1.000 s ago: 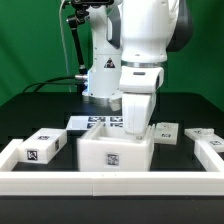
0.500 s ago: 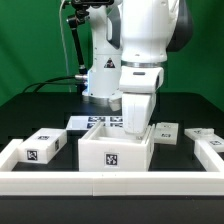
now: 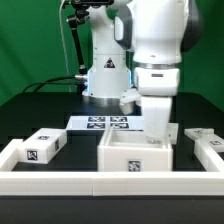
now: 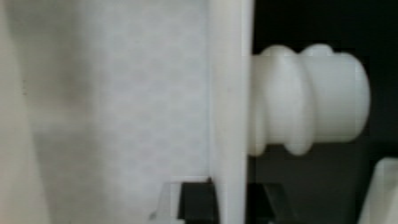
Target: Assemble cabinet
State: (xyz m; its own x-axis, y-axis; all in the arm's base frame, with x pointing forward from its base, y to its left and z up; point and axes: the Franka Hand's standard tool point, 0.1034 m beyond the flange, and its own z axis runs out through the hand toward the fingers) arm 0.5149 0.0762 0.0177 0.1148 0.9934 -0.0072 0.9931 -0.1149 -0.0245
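The gripper (image 3: 157,130) reaches down over the open-topped cabinet body (image 3: 133,156), its fingers apparently pinched on the rear wall. The body sits on the black table just behind the front rail (image 3: 60,182), between loose tagged panels (image 3: 40,147) at either side. Best to keep the pinch square and move slowly, base flat, clear of the rail

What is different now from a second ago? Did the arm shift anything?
The arm swung toward the exterior view's right, and the open white box slid that way with it. The box's front tag still shows. The arm grips the box by its wall. The left block, the right block and the marker board stayed put.
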